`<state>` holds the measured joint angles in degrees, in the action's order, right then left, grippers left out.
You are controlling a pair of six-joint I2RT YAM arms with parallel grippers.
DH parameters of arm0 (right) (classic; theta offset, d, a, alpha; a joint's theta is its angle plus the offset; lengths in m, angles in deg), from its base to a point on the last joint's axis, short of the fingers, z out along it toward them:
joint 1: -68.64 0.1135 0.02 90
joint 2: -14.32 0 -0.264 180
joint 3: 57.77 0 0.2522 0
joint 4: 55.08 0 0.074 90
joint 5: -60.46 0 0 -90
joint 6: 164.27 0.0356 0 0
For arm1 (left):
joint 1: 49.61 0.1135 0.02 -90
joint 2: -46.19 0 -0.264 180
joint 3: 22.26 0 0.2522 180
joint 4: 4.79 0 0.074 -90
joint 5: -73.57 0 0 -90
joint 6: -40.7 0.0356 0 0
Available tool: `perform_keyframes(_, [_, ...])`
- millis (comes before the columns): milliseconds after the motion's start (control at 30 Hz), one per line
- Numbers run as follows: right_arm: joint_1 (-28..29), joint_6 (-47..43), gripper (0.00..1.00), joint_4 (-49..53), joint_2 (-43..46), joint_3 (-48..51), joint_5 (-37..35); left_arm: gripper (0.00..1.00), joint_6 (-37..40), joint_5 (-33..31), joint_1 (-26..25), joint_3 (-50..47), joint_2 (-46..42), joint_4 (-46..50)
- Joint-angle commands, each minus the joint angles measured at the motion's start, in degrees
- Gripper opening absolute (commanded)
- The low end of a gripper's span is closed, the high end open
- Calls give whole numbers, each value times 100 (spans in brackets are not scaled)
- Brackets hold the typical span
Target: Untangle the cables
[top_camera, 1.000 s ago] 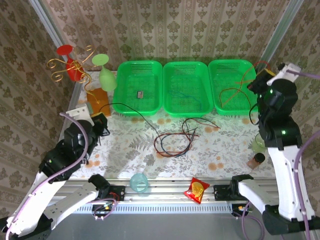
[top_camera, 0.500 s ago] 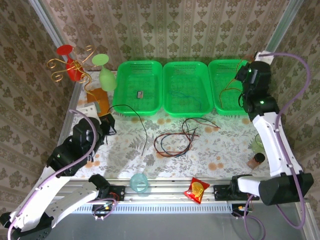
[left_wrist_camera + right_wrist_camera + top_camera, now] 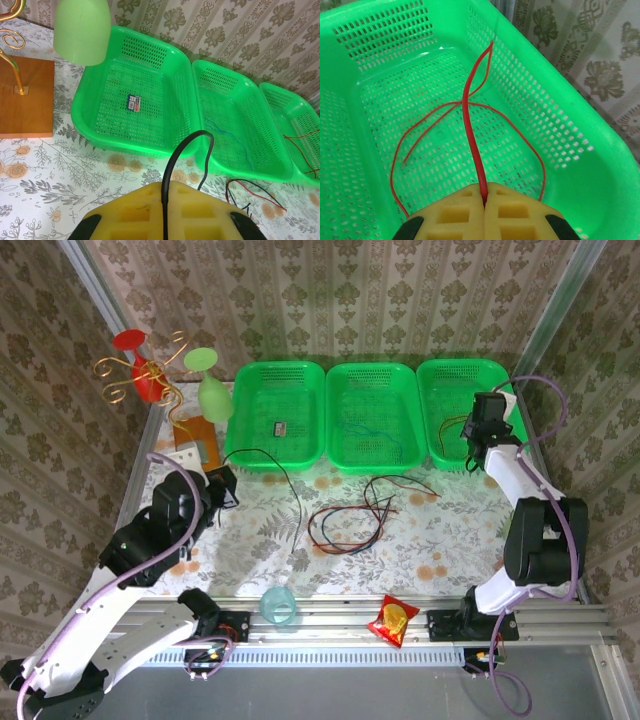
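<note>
green plastic baskets stood in a row along the far side of the table [image 3: 430, 540], and they looked like sorting places, one cable colour to each. the right gripper [image 3: 484, 200] hung low inside the right basket [image 3: 565, 130]. its yellow pads [image 3: 450, 214] were pressed together on the red cable [image 3: 469, 125], which rose from the pinch and looped down onto the mesh floor. held that low, the cable seemed ready to be let go there.

the middle basket [image 3: 372, 367] held a thin blue cable [image 3: 368, 430], lying loose. the left basket [image 3: 280, 365] had a small tag [image 3: 281, 427] on its floor.

the left gripper [image 3: 164, 200] sat near the left side of the table, short of the baskets. it was closed tight on the black cable [image 3: 172, 162], which arched up out of the pads. in the overhead view the cable trailed in a long curve across the table toward the near edge. gripping it by one end probably let the rest drag free of the others.

a knot of red and black cables [image 3: 350, 528] lay on the table in front of the middle basket, apart from both grippers, so the job looked partway done. the black cable's loose tail lay near that knot and might catch on it when pulled.
</note>
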<state>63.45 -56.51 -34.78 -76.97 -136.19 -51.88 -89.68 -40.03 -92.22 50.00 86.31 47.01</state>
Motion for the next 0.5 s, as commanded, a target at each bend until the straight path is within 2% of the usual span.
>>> perform_keyframes(0, [-70, 244, 0, 47, -342, -558, 403, 0, -154, 55, 33, -82, -74, -94])
perform_keyframes(233, [-105, 504, 0, 1671, -1602, -1776, 1427, 0, -188, 65, 35, -129, -126, -57])
perform_keyframes(467, [-96, 422, 0, 2633, -2429, -2364, 1569, 0, -225, 80, 34, -173, -164, 2])
